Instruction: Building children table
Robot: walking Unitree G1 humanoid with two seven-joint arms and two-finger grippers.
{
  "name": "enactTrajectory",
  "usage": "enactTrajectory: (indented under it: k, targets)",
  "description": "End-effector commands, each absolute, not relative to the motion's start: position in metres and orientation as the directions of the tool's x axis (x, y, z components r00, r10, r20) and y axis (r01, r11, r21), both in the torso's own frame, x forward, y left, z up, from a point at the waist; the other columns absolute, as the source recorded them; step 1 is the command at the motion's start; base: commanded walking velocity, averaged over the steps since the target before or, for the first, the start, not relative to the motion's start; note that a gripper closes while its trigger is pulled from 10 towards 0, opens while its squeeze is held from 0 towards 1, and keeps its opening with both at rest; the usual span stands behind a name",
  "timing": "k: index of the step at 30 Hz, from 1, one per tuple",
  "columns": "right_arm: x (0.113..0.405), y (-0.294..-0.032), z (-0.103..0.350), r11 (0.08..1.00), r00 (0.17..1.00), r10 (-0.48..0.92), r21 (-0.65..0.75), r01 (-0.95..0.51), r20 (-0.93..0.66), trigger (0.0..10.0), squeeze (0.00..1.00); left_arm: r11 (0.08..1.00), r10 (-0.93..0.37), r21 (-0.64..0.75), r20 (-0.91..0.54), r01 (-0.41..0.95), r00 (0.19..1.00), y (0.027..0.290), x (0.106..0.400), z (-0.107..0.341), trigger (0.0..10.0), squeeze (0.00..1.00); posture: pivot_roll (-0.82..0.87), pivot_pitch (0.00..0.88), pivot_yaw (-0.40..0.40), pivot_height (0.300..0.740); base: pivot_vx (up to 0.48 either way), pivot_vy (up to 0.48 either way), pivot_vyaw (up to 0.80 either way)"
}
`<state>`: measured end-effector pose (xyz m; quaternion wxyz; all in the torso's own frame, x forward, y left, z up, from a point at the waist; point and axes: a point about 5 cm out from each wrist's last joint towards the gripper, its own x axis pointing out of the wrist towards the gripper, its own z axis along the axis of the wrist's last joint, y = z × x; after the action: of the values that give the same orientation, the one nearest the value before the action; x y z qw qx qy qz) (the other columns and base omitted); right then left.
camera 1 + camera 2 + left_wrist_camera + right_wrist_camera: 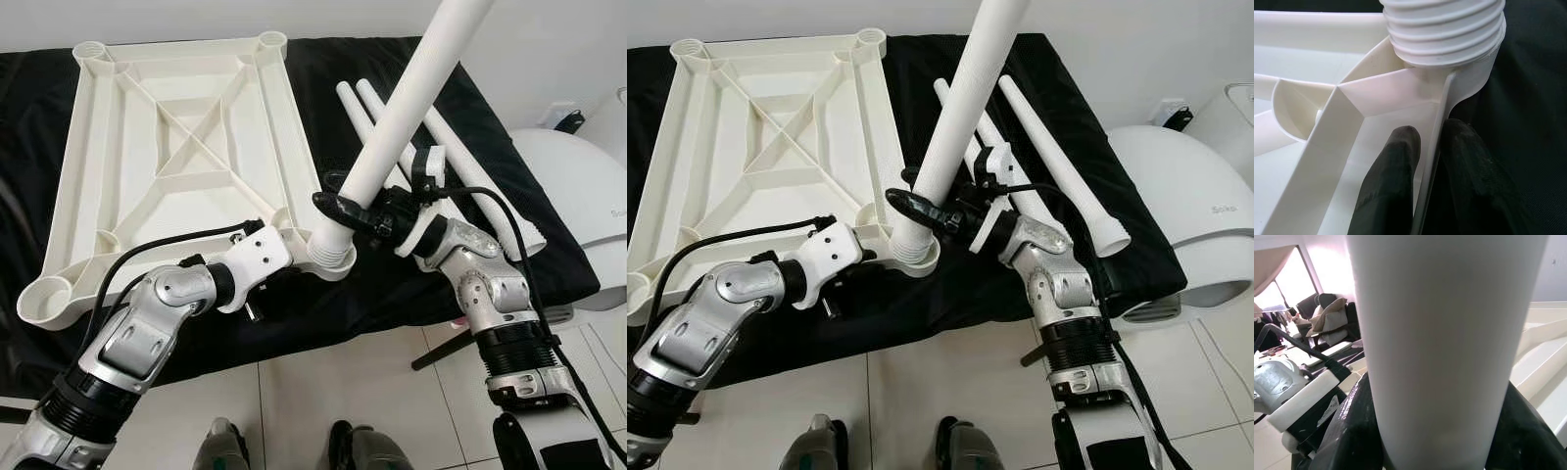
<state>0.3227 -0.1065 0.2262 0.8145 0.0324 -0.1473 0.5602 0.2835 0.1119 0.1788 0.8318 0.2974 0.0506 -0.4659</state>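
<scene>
Left eye view: right gripper [345,208] is clamping the first white plastic leg [407,110] into the upturned white tabletop's [186,147] near-right socket, left gripper [1430,161] pinching its rim. Three spare legs [460,162] are lying right, waiting.

— Any room near that near corner socket [333,262]?
— Little: the upright leg [407,108] fills it, and the left gripper's fingers [1388,186] straddle the rim beside it.
— To the right?
— Spare legs [460,157] lie there (close together); black cloth [323,73] beyond stays bare.
</scene>
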Motion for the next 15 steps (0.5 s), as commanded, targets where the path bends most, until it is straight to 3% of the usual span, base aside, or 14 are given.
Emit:
enactTrajectory:
  k: [1,15]
  targets:
    - [0.323,-0.108,0.21,0.371,0.345,0.913,-0.09,-0.924,0.216,10.0,0.0,0.361,-0.771,0.503,-0.312,0.785,0.555,0.104,0.279,0.193,10.0,0.0,0.12,0.201,-0.051,0.74,0.0,0.0,0.0]
    - [0.33,-0.118,0.202,0.421,0.401,0.9,-0.101,-0.901,0.173,10.0,0.0,0.366,-0.771,0.503,-0.307,0.783,0.558,0.105,0.278,0.195,10.0,0.0,0.11,0.206,-0.052,0.74,0.0,0.0,0.0]
